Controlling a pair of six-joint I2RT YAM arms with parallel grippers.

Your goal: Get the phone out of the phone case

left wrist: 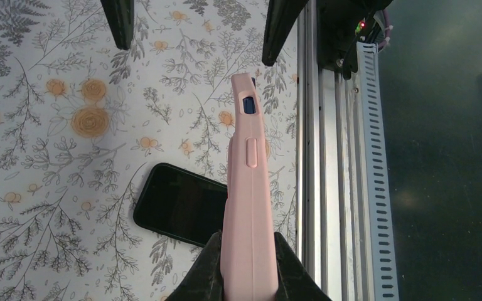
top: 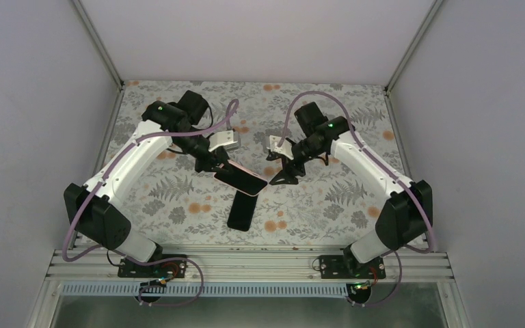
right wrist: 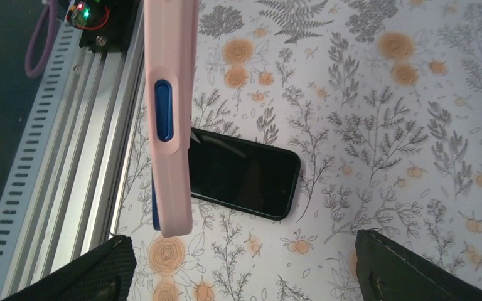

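Left tool [left wrist: 248, 266] is pinching pink phone case [left wrist: 248, 175] edge-up over counter [left wrist: 50, 75], likely presenting it to spread right tool [right wrist: 241, 244]; black phone [right wrist: 241, 172] lying below.

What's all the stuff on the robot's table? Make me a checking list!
Surface: flowery table.
Job's things: pink case with the phone in it, held up off the table, blue showing at its side button.
Clutter: black phone lying flat on the table.
Grippers: left gripper shut on the case; right gripper open, holding nothing.
Cables: purple cable looping along each arm.
Surroundings: white walls; metal rail at the near edge.
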